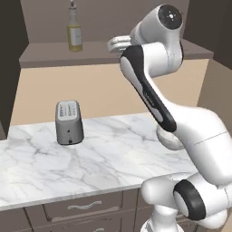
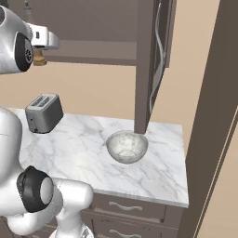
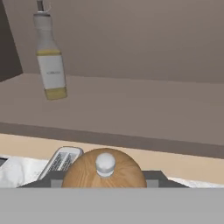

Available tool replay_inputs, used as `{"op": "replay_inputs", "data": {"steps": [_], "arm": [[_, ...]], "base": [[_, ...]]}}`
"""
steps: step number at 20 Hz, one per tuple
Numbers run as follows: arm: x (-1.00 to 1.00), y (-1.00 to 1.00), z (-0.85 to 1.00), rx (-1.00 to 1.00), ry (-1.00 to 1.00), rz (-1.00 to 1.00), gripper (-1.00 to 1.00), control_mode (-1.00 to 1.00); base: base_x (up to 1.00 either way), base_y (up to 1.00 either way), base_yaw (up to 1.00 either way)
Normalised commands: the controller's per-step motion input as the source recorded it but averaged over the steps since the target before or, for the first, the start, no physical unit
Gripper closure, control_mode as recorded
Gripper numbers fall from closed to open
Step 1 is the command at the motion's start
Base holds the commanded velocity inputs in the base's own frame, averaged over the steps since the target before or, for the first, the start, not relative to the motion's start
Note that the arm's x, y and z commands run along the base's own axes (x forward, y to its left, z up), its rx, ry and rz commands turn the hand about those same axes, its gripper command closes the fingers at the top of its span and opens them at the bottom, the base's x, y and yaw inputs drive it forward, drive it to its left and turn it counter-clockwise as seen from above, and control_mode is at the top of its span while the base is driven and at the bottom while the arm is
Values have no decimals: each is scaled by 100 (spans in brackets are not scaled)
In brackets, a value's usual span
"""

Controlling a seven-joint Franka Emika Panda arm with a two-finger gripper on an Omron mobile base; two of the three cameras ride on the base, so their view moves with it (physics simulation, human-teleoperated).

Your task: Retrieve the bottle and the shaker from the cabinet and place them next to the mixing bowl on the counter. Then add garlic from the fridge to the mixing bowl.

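The shaker (image 3: pixel 104 170), a brown wooden piece with a pale knob on top, sits between the dark fingertips at the bottom of the hand view, and the gripper (image 3: pixel 104 183) looks clamped on its sides, carried just out in front of the cabinet (image 3: pixel 131 109) shelf lip; in the right base view it peeks out brown under the white hand at the upper left (image 2: pixel 39 56). The step in hand, as I judge it, is bringing the shaker down to the mixing bowl (image 2: pixel 127 146), which stands on the counter (image 2: pixel 83 144) near the foot of the open cabinet door (image 2: pixel 155 60). To do it well, keep the shaker upright, draw it clear of the shelf edge before lowering, and set it on bare marble just beside the bowl, not touching it. The bottle (image 1: pixel 74 32) stands upright on the shelf, well to one side of the gripper, so it is no obstacle. The toaster (image 1: pixel 69 122) sits on the far side of the counter from the bowl, leaving wide open marble between them. The tight spots are the door panel hanging close above the bowl and the counter's front edge
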Motion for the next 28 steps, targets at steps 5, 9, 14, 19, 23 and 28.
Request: {"op": "replay_inputs", "data": {"steps": [5, 9, 14, 19, 23, 28], "arm": [[-96, -6, 0, 0, 0, 0, 100, -100], [-85, -32, 0, 0, 0, 0, 100, -100], [-77, -62, 0, 0, 0, 0, 100, -100], [-49, -55, -7, 0, 6, -1, 100, -100], [-33, -37, -31, 0, 3, 0, 100, -100], [-31, -24, -44, 0, 3, 0, 100, -100]], "base": [[0, 0, 0], [0, 0, 0], [0, 0, 0], [0, 0, 0], [0, 0, 0], [0, 0, 0]]}}
